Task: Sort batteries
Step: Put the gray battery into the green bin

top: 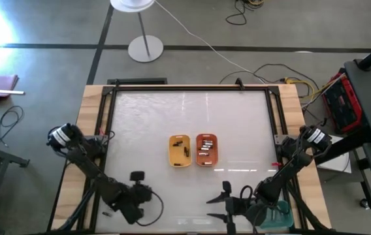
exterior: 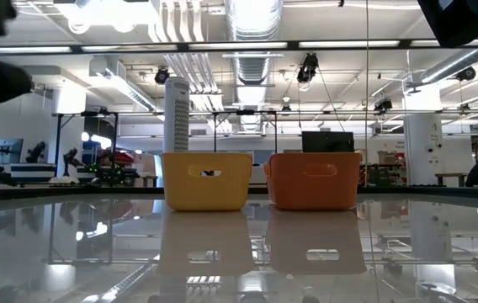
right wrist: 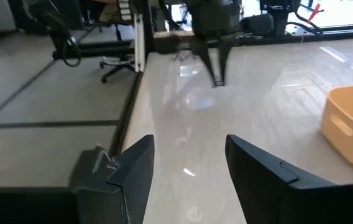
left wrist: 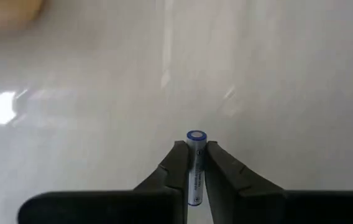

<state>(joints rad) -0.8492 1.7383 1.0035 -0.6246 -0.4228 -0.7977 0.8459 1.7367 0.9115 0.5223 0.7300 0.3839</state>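
Observation:
My left gripper hangs over the near left part of the table, fingers pointing down, shut on one silvery battery with a blue-ringed end. The right wrist view shows it from afar. Near the table's front right, my right gripper stands open with nothing between its fingers. At the table's middle sit a yellow tray holding dark batteries and an orange tray holding silvery batteries. My left gripper pinches the battery's long sides between its two fingers. The battery lies along the fingers, and its blue-ringed end sticks out past the fingertips toward the table. The fingers come from above, pointing down. Whether that end touches the table, I cannot tell.
A teal tray sits at the near right corner under my right arm. The low view shows the yellow tray and orange tray side by side. Open glossy tabletop lies beyond the trays and on both sides of them.

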